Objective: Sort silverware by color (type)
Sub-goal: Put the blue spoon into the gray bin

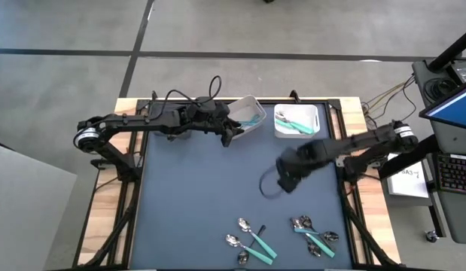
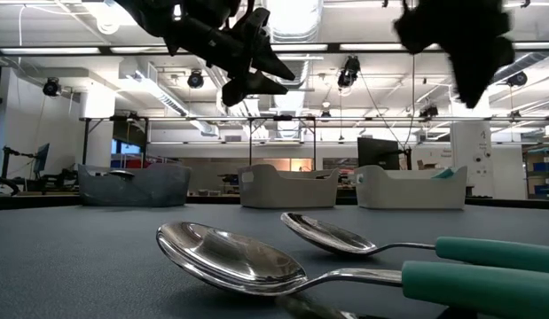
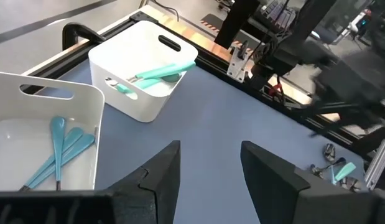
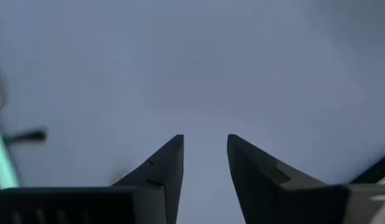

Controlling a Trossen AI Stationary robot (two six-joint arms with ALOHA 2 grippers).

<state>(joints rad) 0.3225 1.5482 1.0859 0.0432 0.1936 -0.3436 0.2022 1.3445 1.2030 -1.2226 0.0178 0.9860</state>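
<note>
High view: The left gripper (image 1: pixel 231 134) is positioned at the far side of the blue-grey table (image 1: pixel 195 203), just beside the tilted white bin (image 1: pixel 248 111), in which teal-handled utensils (image 1: pixel 251 118) are seen. A second white bin (image 1: pixel 296 120), to its right, holds teal-handled spoons (image 1: pixel 291 123). The right gripper (image 1: pixel 287 179) is held over open table surface, mid-table, well apart from both bins. Remaining silverware is laid near the front edge in two groups: a left cluster (image 1: pixel 250 239) and a right cluster (image 1: pixel 314 232) (spoons w/ teal handles; one dark handle is visible in the left cluster).

Low view: Two teal-handled spoons (image 2: pixel 327 257) are seen close to the camera, bowls up, flat on the table. Both arms are raised above the surface. Three bins are lined up at the far edge: a dark grey bin (image 2: pixel 132 186) and the two white ones.

Left wrist view: The left gripper's fingers (image 3: pixel 164 177) are partly open, w/ nothing between them. Both white bins are in view ahead, each w/ teal-handled pcs inside.

Right wrist view: The right gripper's fingers (image 4: pixel 161 171) are parted by a narrow gap, empty, above bare table. A teal handle (image 4: pixel 2 163) and a dark handle tip (image 4: pixel 30 135) are seen at one edge.
</note>
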